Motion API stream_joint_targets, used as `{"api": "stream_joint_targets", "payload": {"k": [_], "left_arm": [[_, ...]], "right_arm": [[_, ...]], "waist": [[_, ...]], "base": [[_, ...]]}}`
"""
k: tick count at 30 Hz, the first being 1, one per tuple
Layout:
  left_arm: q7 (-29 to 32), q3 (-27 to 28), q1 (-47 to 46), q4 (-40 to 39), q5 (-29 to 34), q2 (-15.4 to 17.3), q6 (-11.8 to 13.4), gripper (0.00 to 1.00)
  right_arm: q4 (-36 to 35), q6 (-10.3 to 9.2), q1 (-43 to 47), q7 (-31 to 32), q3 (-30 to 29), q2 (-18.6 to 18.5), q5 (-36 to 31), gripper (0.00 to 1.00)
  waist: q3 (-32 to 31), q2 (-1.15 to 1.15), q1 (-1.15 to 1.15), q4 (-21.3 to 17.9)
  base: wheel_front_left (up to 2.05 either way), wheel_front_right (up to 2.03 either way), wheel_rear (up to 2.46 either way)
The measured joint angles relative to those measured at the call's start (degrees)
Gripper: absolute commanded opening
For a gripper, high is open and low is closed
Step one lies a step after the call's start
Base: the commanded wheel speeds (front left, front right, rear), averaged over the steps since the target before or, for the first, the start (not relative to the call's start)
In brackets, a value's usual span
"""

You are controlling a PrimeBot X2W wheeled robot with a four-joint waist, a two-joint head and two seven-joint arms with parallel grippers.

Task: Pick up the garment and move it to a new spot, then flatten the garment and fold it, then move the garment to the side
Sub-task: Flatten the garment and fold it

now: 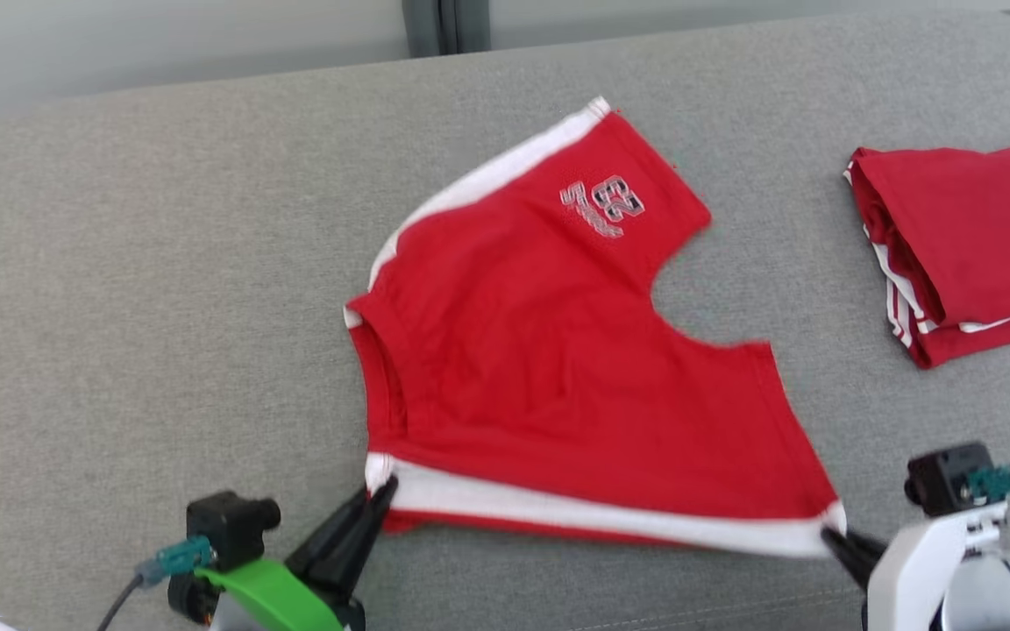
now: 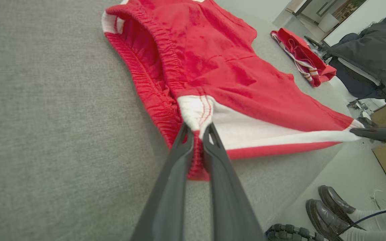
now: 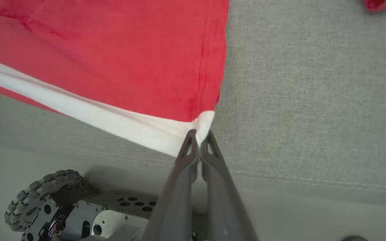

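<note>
Left gripper point(image 2: 198, 129): pressed together on the waistband corner of the shorts point(image 1: 540, 350), at the white stripe point(image 1: 575, 510); this is the corner farther from the folded red garment point(image 1: 961, 245).
Right gripper point(image 3: 198, 134): pinching the hem corner of the same stripe, nearer the folded garment.
Shorts: spread on the grey cushion point(image 1: 119, 307), to the left of the folded garment with a gap between them (near edge seems slightly lifted, stripe taut).
Step, as judged: starting the fold.
Doing it well: hold both pinches level with even tension, and carry the striped edge over toward the number print point(image 1: 606, 203) without dragging the lower layer.
</note>
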Motion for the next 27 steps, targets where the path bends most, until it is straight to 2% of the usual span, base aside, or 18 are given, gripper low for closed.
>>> {"api": "stream_joint_targets", "payload": {"k": [2,5,7,11,16,19,22,27], "left_arm": [[1.5,-0.8,1.9,-1.4,-0.7,1.2,0.0,0.0],[2.5,-1.4,4.0,-3.4,-1.4,2.1,0.5,0.0],[2.4,-1.2,4.8,-5.2,-2.6,1.8,0.6,0.0],[2.5,-0.7,4.0,-6.2,-3.4,0.4,1.0,0.0],[3.4,0.1,-2.9,-4.2,-3.5,-2.9,1.0,0.0],[4.5,0.2,-6.6,-2.1,-4.1,-5.2,1.1,0.0],[3.4,0.8,-11.7,1.2,-2.6,-7.1,1.8,0.0],[-0.1,1.6,-18.0,8.3,0.3,-11.0,3.5,0.0]], "right_arm": [[-2.9,0.0,3.7,5.1,-0.8,0.4,0.3,0.0],[-7.4,0.0,6.5,9.5,-2.3,0.8,0.8,0.0],[-10.0,0.0,6.0,9.9,-2.9,0.1,0.9,0.0],[-10.1,0.0,-1.3,8.8,-2.6,-4.2,1.0,0.0],[-1.1,0.0,-16.1,4.5,1.4,-10.2,1.4,0.0],[6.1,0.01,-24.5,1.0,4.4,-11.9,1.6,0.0],[14.0,0.0,-32.5,-2.8,6.9,-12.0,1.3,0.0],[25.8,0.0,-43.2,-8.9,10.6,-10.0,1.3,0.0]], "waist": [[-0.6,0.0,0.0,0.6],[-1.1,0.0,0.0,1.4],[-1.2,0.0,0.0,1.8],[-1.1,0.0,0.0,2.4],[-0.7,0.0,0.0,3.5],[-0.3,0.0,0.0,4.3],[0.5,0.0,0.0,5.3],[2.6,0.0,0.0,6.8]], "base": [[0.0,0.0,0.0],[0.0,0.0,0.0],[0.0,0.0,0.0],[0.0,0.0,0.0],[0.0,0.0,0.0],[0.0,0.0,0.0],[0.0,0.0,0.0],[0.0,0.0,0.0]]}}
